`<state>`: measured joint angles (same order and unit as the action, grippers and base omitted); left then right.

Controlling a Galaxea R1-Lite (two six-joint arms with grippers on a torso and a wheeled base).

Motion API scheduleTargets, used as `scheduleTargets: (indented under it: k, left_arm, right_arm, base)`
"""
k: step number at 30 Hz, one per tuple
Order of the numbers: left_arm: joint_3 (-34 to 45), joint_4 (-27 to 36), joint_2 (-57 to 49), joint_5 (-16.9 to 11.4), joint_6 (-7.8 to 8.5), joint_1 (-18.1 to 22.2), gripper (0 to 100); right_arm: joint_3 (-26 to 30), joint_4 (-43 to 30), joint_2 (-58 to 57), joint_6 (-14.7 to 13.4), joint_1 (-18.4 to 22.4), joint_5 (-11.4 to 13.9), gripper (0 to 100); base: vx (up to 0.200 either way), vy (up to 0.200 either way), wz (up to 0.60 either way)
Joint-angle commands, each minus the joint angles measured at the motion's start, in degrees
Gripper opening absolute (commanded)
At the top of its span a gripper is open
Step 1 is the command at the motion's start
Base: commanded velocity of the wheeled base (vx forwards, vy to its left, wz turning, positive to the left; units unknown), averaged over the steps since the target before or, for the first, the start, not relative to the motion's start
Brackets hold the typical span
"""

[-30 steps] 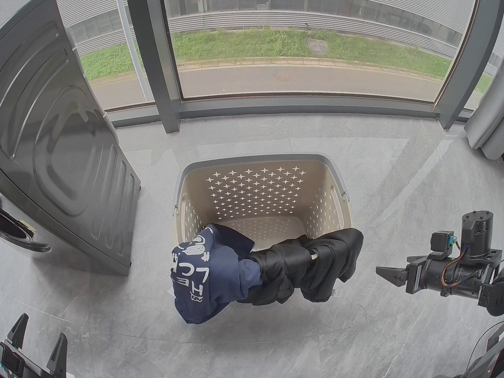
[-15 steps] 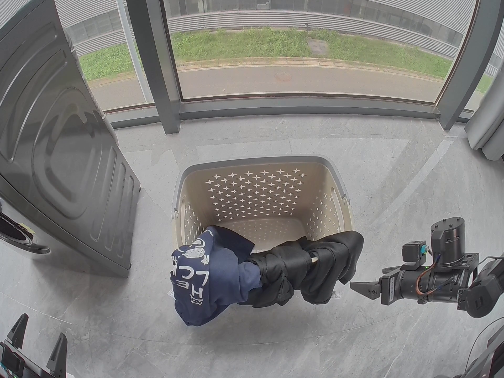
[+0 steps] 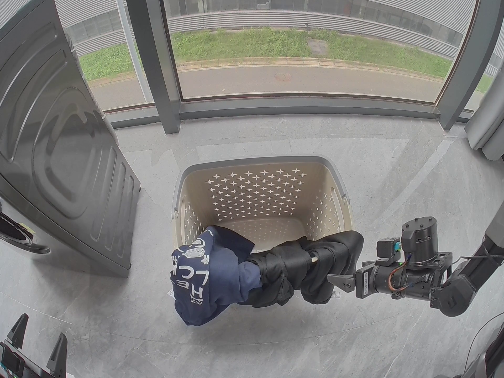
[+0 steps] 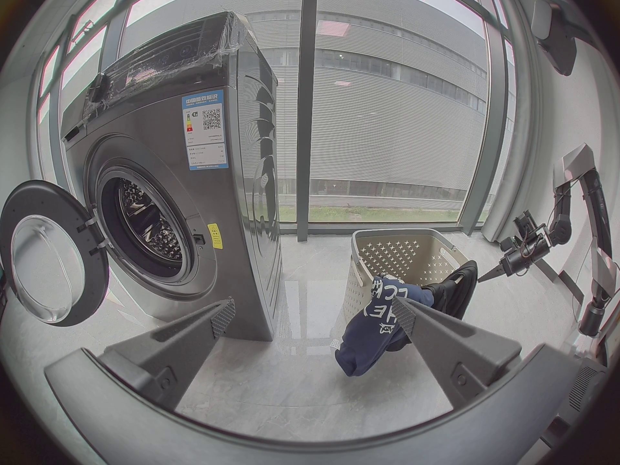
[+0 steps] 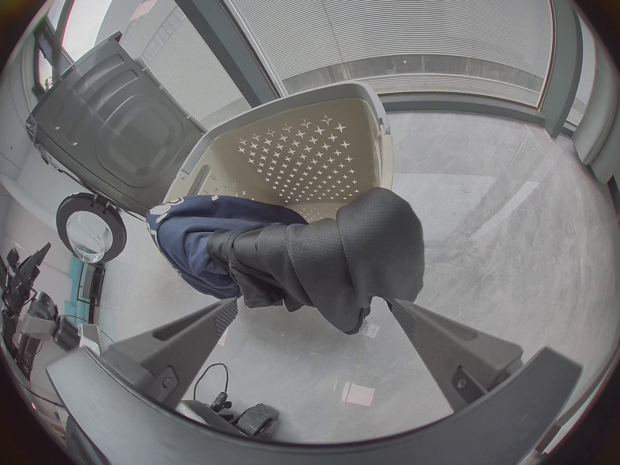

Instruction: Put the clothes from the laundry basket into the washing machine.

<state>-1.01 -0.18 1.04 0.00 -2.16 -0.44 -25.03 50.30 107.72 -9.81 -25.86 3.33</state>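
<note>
Hanging over the near rim of the basket (image 3: pixel 262 159) are two garments, side by side and touching: a navy shirt (image 3: pixel 210 284) with white print on the robot's left and a black garment (image 3: pixel 310 269) on its right. Both spill down the outside of the basket toward the floor (image 3: pixel 262 342), and the navy shirt hangs lower. The black garment is bunched in folds, with a small white tag (image 5: pixel 369 329) at its lowest edge. The basket is beige with a grey rim and star-shaped holes in its walls. It stands upright on the floor, and its bottom shows bare behind the clothes.

The right gripper (image 3: pixel 338 282) is tilted steeply down, pointing at the hanging right end of the black garment, its tip just beside the cloth. I cannot tell whether it touches. In the right wrist view its fingers (image 5: pixel 445 343) are spread wide, holding nothing, with the black fold hanging just ahead of them.

The left gripper (image 3: pixel 38 334) sits low on the robot's left, well apart from the basket, its fingers spread and holding nothing.

The washer (image 3: pixel 58 148) stands on the floor to the left of the basket, near it but apart. In the left wrist view its round door (image 4: pixel 55 253) is swung wide open and the drum (image 4: pixel 145 227) shows behind it. Beyond the basket a tall window (image 3: pixel 304 43) faces grass and a road, and a pale curtain (image 3: pixel 488 116) hangs at the right. A small white slip (image 5: pixel 357 393) lies on the floor near the right gripper.
</note>
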Motion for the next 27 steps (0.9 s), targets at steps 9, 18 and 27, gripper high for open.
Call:
scheduleTargets:
  k: [9, 18, 27]
  left_arm:
    - [1.0, 0.0, -0.9, 0.0, -0.04, 0.0, 100]
    - [1.0, -0.1, -0.9, 0.0, -0.04, -0.1, 100]
    - [0.9, -0.1, -0.9, 0.0, -0.04, 0.0, 100]
  right_arm:
    - [-5.8, 0.8, 8.1, 0.0, 0.5, 0.0, 100]
    - [-8.6, 3.1, 11.2, -0.1, 0.9, 0.2, 0]
    - [-7.8, 4.7, 10.6, -1.0, 0.0, 0.9, 0]
  base:
    - [0.000, 0.000, 0.00]
    - [0.000, 0.000, 0.00]
    - [0.000, 0.000, 0.00]
